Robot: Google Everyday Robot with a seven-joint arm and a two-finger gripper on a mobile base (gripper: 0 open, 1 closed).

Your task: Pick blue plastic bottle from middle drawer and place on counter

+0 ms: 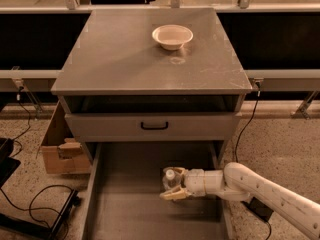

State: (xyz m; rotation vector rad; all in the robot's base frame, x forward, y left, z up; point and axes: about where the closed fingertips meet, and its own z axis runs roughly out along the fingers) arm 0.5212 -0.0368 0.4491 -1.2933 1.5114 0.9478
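Observation:
The blue plastic bottle [170, 180], small and clear with a white cap, stands upright on the floor of the pulled-out middle drawer [125, 209], right of its centre. My gripper [169, 184] reaches in from the right on a white arm. Its two fingers straddle the bottle, one behind it and one in front, and stand open around it. The counter [130, 54] is the grey cabinet top above, and it holds only a white bowl [172, 36] at the back.
A closed grey drawer front with a black handle [154, 126] sits above the open drawer. A cardboard box [60, 154] stands left of the cabinet, with black cables [35, 204] on the floor. A cable [248, 119] hangs at the right.

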